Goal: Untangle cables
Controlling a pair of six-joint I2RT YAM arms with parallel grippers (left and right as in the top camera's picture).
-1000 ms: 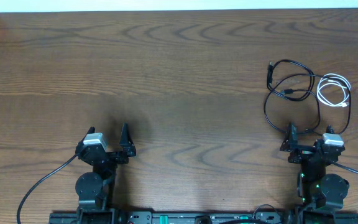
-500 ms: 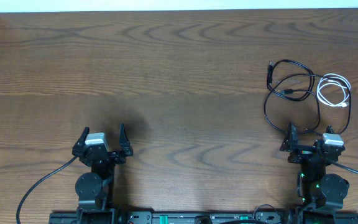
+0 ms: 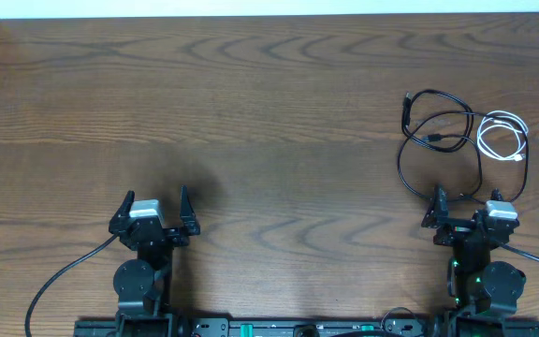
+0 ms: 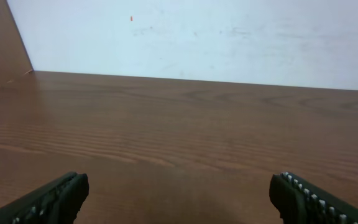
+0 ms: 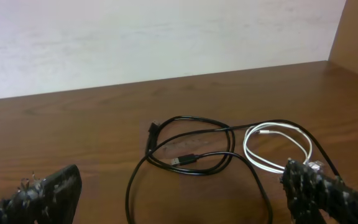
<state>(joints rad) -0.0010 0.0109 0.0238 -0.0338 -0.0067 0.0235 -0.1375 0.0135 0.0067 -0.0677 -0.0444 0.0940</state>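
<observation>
- The left gripper holds its jaws spread wide, grasping nothing.
- The right gripper, jaws likewise released, sits near the black cable, which overlaps the white cable.

Clearance, left side — bare table lay ahead of my left gripper, free passage up to the far wall. Right side — black cable and white cable lay looped together just ahead of my right gripper; open wood stood to their left.

Black cable, white cable, brown woodgrain table
</observation>
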